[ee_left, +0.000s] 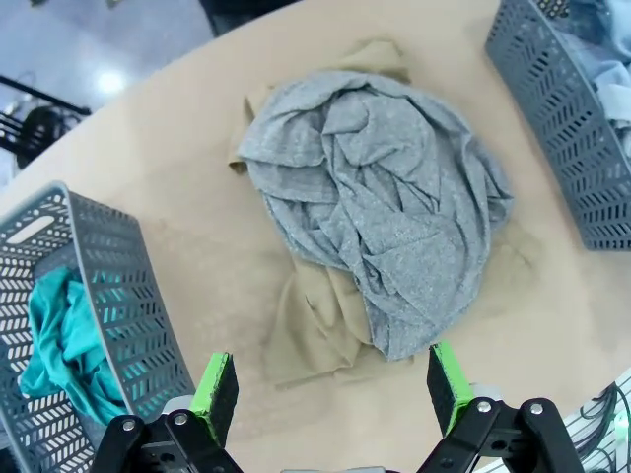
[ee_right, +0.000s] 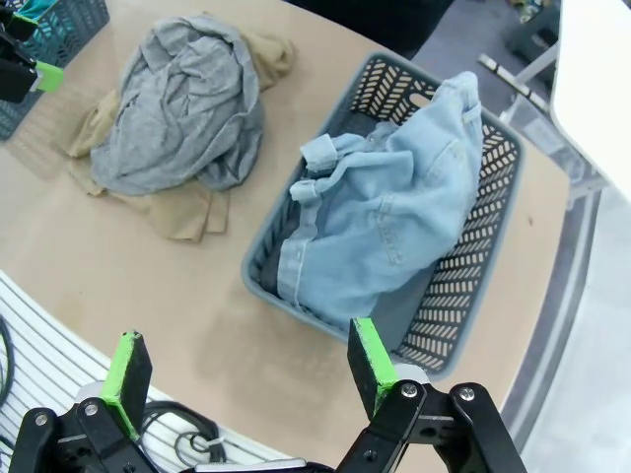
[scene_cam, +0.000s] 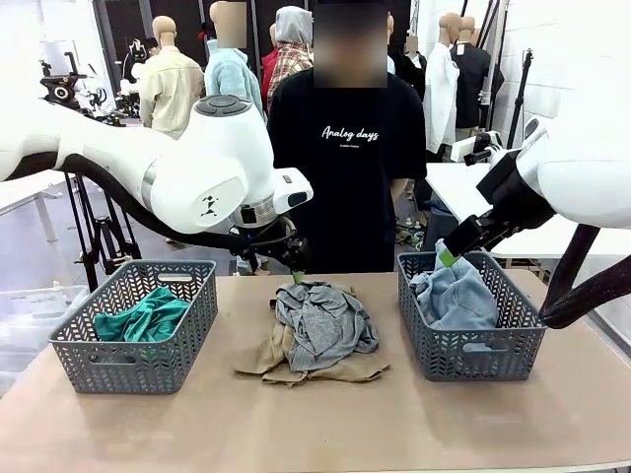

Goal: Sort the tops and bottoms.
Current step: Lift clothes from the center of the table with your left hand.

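Two baskets sit on your table (scene_cam: 315, 434), one at each side.

Writing: the person's black tee (scene_cam: 345, 197), at the far edge, reads "Analog days" in white script. A smaller line under it is too small to read.

Teal top (scene_cam: 148, 317): bunched in the left basket (scene_cam: 148, 372). Its long axis runs roughly along the basket.

Grey top (scene_cam: 320, 325): a crumpled heap at table centre, between the baskets, lying on the khaki top (scene_cam: 264, 363). In your left wrist view its long axis runs upper left to lower right.

Khaki top: lies flat beneath the grey, showing along the near and left edges. It spreads wider across the table than deep.

Denim bottoms (scene_cam: 458, 296): in the right basket (scene_cam: 478, 357), heaped toward its far left corner and rising above the rim. In your right wrist view the long axis follows the basket's length.

Left claw (ee_left: 330, 382): jaws spread wide with nothing between them. It hangs over the centre pile, at the pile's far side in the front view.

Right claw (ee_right: 248, 367): jaws wide apart and empty. It hangs above the right basket's far left corner, over the denim.
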`<state>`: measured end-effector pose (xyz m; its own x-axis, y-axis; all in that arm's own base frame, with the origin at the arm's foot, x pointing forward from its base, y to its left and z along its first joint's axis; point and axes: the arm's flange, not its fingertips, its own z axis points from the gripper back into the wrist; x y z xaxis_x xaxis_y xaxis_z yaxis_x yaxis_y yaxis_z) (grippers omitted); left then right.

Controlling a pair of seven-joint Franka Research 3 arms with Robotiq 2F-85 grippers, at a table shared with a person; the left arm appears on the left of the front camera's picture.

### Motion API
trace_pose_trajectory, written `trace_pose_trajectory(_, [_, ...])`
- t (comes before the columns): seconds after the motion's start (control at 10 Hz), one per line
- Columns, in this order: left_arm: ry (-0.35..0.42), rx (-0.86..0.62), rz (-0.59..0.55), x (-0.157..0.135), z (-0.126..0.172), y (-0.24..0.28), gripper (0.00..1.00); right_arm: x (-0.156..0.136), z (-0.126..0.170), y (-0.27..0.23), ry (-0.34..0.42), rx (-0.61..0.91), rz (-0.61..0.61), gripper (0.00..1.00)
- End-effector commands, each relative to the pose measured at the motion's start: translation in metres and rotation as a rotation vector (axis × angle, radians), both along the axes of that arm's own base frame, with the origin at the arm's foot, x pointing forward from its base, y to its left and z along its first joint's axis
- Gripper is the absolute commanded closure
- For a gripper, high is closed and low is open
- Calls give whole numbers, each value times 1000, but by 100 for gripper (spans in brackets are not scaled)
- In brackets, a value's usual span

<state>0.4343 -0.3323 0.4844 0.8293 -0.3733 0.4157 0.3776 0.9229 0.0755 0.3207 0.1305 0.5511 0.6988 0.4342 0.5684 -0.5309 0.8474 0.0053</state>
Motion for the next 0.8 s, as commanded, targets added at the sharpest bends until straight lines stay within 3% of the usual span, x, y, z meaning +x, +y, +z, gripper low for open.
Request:
trace_pose_trajectory(0.0, [-15,2,-4,-3,1,-1,0,0,-2,-1,6,-11,8,0])
trace_pose_trajectory(0.1, [0,0,0,0,0,0,0,0,-2,-1,6,-11,8,0])
trace_pose_trajectory(0.2, [-58,-28,-32,-12,7,-8,0,0,-2,-1,6,-11,8,0])
trace_pose_trajectory(0.4, [-27,-70,-90,18,-3,-22,0,0,-2,-1,6,-11,8,0])
trace_pose_trajectory(0.7, [79,-46,-111,73,-35,-47,0,0,-2,-1,6,-11,8,0])
